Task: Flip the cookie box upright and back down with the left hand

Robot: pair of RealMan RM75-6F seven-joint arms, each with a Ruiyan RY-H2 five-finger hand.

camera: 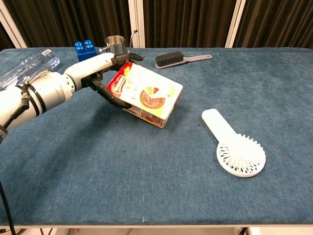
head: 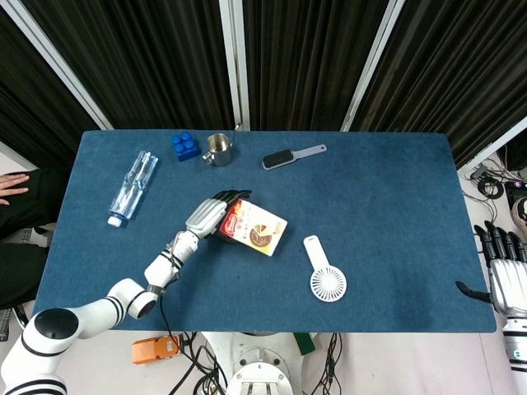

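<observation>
Left hand (camera: pixel 105 73) grips the near end of the cookie box (camera: pixel 146 96), tilted low at centre-left with its far edge at the table (camera: pixel 195 186), so a good finish means easing it flat before letting go; the right hand (head: pixel 504 276) idles open at lower right.

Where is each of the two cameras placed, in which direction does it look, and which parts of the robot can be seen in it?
Head view: high above the near edge, looking down on the blue table; shows left arm, left hand gripping the cookie box, right hand off the table's edge.
Chest view: low at the near edge, facing the curtains; shows only left hand and forearm.
Shared: cookie box, white handheld fan, brush, steel cup.
</observation>
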